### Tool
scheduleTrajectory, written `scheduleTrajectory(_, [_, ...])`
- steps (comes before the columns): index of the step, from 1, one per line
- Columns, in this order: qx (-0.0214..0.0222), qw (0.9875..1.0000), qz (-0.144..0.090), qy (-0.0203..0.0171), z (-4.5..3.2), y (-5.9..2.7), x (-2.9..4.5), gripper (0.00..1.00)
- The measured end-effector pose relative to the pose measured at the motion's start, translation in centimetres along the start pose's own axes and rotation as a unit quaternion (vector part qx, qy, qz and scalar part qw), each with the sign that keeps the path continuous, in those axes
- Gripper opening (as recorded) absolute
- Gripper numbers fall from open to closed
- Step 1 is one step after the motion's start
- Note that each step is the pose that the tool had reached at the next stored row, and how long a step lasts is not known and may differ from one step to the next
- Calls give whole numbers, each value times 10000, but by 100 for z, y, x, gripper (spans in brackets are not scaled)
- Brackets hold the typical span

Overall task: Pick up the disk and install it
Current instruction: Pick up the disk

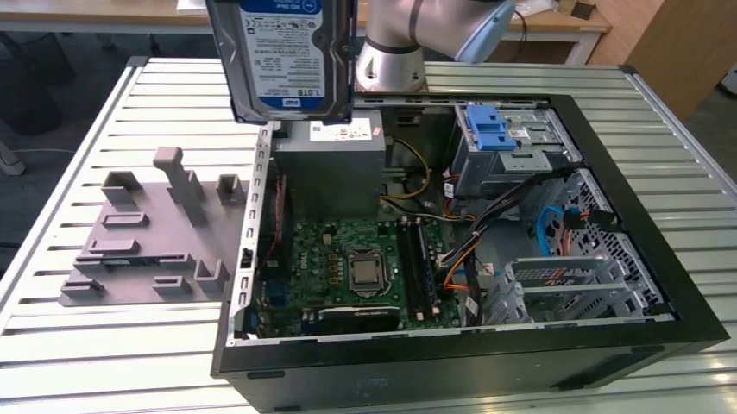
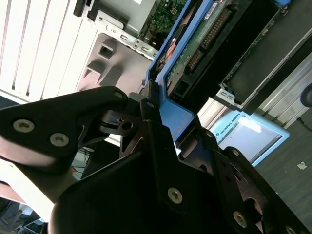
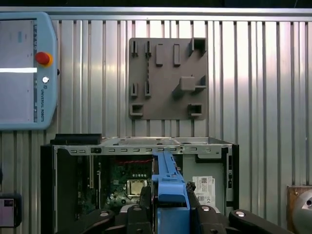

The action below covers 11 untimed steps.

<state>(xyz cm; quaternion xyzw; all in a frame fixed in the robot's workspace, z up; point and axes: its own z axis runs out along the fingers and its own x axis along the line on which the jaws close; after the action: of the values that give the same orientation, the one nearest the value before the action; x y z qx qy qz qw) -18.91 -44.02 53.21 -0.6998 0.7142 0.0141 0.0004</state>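
**The disk is up in the air**

The black gripper (image 3: 169, 207) is squeezed tight on the flat silver metal disk with blue plastic side rails (image 1: 282, 56). In both wrist views its black fingers (image 2: 153, 131) press on the blue sides. In the exterior view the disk hangs high over the big black open computer case (image 1: 461, 354), and its white-and-blue label shows. Inside the case are a green board (image 1: 345, 259), a grey metal box with a white sticker (image 1: 328, 168) and a silver cage with a blue latch (image 1: 507, 138). A grey plastic tray with slots (image 1: 150, 250) lies beside the case, on the exterior view's left, on the ribbed metal table (image 1: 69, 345).
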Motion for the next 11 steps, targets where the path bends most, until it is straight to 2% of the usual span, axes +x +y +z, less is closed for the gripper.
scheduleTrajectory(7, [0, 10000, 0, 0, 74, -130, 90, 37])
scheduleTrajectory(11, [1, 10000, 0, 0, 111, -288, 89, 37])
